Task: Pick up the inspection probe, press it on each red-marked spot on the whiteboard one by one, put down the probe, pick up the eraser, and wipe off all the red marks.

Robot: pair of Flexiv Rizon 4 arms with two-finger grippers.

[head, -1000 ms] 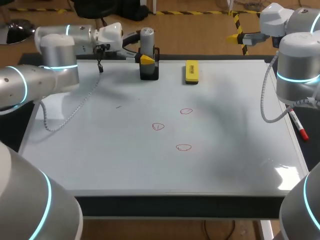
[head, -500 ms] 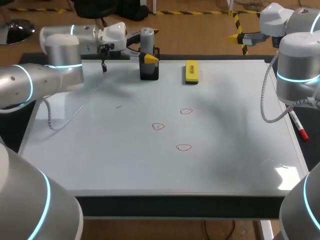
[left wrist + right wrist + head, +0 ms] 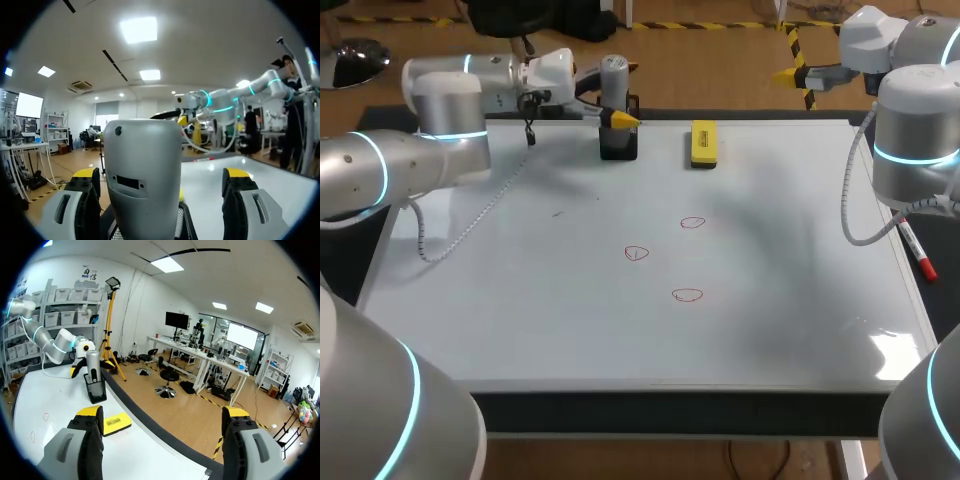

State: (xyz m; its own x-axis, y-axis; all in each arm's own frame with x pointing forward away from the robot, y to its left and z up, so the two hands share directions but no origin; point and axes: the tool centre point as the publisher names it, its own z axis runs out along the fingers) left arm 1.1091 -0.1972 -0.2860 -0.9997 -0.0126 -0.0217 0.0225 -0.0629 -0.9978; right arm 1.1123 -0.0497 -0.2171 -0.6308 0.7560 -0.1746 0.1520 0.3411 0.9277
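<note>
L jaws open astride probe (image 3: 142, 170) in holder (image 3: 618, 146); R jaws open.

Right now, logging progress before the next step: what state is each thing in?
inspection probe, upright in its holder, not lifted.
left gripper, open, straddling the probe.
right gripper, open, empty.
eraser, lying flat on the whiteboard.
red marks, three, unwiped.
</note>
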